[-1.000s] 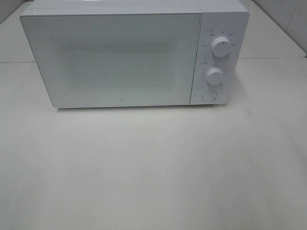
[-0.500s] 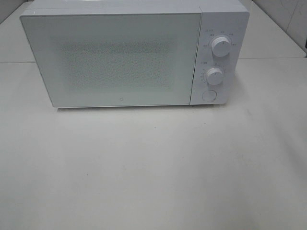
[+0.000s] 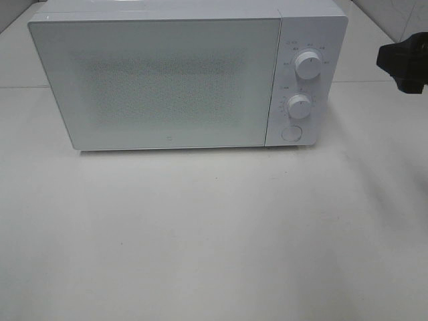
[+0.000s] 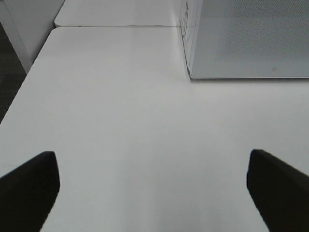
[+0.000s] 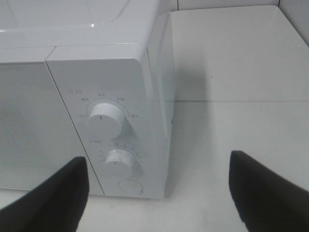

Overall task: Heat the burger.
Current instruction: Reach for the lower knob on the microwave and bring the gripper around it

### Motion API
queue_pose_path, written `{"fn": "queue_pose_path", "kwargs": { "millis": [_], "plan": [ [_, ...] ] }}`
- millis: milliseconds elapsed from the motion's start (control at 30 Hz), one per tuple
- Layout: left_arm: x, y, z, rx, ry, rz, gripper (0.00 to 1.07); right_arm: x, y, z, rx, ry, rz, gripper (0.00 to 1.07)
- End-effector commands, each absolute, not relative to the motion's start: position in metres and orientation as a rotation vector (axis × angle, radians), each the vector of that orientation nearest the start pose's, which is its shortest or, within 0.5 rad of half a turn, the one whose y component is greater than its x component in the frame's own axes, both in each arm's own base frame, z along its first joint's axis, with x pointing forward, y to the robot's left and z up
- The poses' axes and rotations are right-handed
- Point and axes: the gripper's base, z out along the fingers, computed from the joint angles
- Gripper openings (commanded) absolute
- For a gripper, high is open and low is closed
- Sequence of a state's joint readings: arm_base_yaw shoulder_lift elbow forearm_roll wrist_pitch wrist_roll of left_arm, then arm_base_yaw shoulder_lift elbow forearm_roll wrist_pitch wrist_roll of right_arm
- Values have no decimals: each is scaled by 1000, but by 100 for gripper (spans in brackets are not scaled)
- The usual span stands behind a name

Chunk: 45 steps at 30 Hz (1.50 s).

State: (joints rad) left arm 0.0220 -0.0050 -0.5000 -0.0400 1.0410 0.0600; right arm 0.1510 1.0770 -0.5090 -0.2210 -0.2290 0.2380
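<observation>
Right gripper (image 5: 157,159): jaws wide, empty, just off the microwave's (image 3: 167,80) knob end, facing the upper knob (image 5: 105,121); nearer arm for the dials. Left gripper (image 4: 152,159): wide, empty, off the microwave's opposite front corner. Burger unseen; door shut, probably inside.

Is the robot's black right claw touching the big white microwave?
Apart. The exterior high view shows the black right gripper off beside the white box-shaped microwave, with a strip of pale table between them.
</observation>
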Motion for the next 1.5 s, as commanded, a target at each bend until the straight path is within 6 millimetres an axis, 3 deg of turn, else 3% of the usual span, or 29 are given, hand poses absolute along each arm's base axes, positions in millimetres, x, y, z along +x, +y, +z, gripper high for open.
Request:
{"fn": "queue_pose_path", "kwargs": {
  "millis": [33, 267, 500, 933, 1167, 1500],
  "plan": [
    [-8, -4, 278, 39, 1995, 4, 98, 224, 38, 262, -127, 1747, 188, 76],
    [-8, -4, 278, 39, 1995, 4, 98, 225, 30, 243, -54, 1655, 70, 76],
    [-8, -4, 278, 39, 1995, 4, 98, 216, 37, 229, -15, 1612, -6, 76],
    [-8, -4, 278, 39, 1995, 4, 98, 215, 81, 193, -57, 1638, -48, 76],
    [-8, -4, 278, 39, 1995, 4, 98, 216, 92, 178, -40, 1636, -46, 76],
    [-8, -4, 278, 39, 1995, 4, 98, 240, 108, 160, -31, 1671, -57, 76]
  ]
}}
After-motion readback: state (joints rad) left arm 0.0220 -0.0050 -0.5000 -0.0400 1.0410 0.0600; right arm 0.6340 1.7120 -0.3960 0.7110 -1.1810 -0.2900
